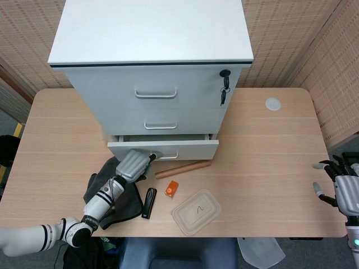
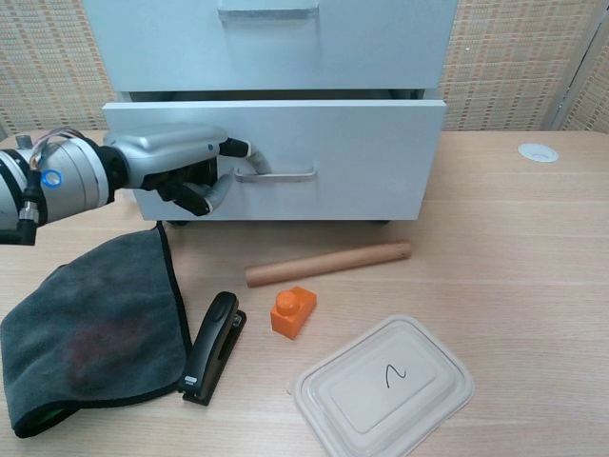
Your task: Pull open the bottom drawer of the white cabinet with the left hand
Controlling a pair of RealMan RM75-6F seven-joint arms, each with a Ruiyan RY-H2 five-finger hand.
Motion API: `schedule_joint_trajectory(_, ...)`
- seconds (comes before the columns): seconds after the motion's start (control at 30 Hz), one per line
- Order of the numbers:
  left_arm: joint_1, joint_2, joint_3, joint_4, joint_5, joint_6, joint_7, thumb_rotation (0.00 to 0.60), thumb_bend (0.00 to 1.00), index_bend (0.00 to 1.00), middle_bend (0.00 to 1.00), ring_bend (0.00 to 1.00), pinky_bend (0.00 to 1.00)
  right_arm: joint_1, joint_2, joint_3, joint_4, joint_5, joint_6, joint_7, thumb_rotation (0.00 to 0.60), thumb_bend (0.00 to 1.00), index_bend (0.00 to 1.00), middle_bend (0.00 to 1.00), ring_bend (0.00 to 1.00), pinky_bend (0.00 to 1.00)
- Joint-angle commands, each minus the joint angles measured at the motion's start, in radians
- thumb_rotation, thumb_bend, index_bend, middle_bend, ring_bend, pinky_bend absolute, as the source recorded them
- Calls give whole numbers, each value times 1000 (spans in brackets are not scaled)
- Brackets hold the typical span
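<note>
Left hand [image 2: 181, 171] is hooking curled fingers on the bottom drawer [image 2: 362, 157] handle [image 2: 276, 175], drawer front lying partly out, pull axis running toward the robot over the desk [image 2: 514, 248].

Light wooden table [image 1: 269, 162] carrying a white three-drawer cabinet [image 1: 151, 73] toward the back. In front of the cabinet: a brown cardboard tube [image 2: 328, 263], just behind an orange toy brick [image 2: 293, 311]. Nearer the front edge, a clear lidded plastic container [image 2: 383, 386]. Left of the brick, a black stapler [image 2: 211, 347], touching the edge of a dark grey cloth [image 2: 90, 328]. Far right at the back, a round white grommet [image 1: 272, 103] set into the tabletop.
</note>
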State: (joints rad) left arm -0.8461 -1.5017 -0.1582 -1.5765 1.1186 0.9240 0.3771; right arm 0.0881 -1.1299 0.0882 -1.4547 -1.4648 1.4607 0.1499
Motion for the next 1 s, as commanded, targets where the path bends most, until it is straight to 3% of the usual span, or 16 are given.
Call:
schedule_joint_trajectory(0.03, 8, 7, 10, -13, 7, 6, 0, 600, 744, 224, 1000, 1000, 1000, 0, 1, 0, -4, -1, -1, -3, 600, 329, 314, 269, 195, 238)
schedule_joint_trajectory(1.0, 61, 55, 78, -170, 57, 71, 76, 600, 745, 242, 1000, 1000, 1000, -1, 8, -4, -31, -2, -6, -29, 600, 329, 314, 270, 195, 238)
